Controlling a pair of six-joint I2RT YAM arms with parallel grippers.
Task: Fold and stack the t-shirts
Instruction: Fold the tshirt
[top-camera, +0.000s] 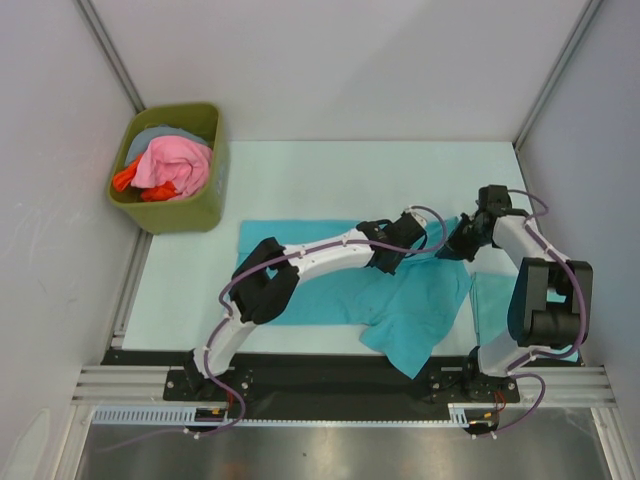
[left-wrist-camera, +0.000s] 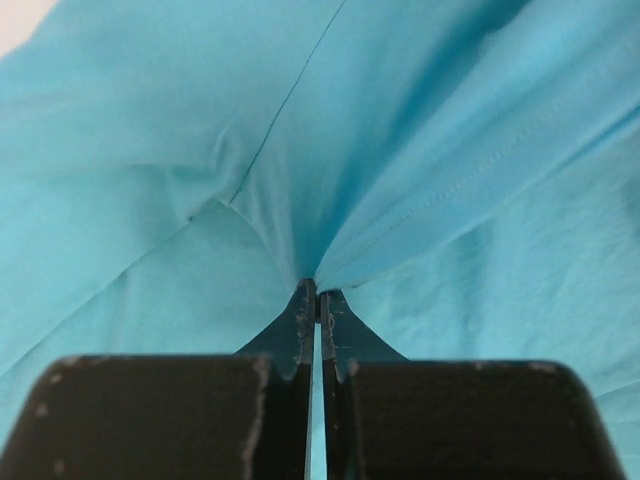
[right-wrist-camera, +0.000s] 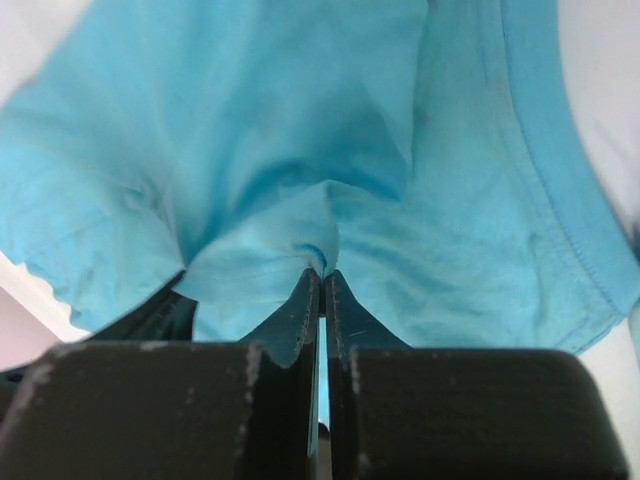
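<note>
Walls: I see plain white panels (top-camera: 330, 60) on three sides | Frame: grey metal posts (top-camera: 105, 45) at the far corners | Table (top-camera: 300, 170): pale, matte, evenly lit | Far-left corner: olive-green bin (top-camera: 218, 170) | Near edge: aluminium rail (top-camera: 120, 382), with brushed steel sheet (top-camera: 330, 455) nearest my camera.

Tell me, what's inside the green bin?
A pink cloth lies on top in the green bin, with an orange piece and grey-blue fabric peeking out. Whatever is underneath is covered.
</note>
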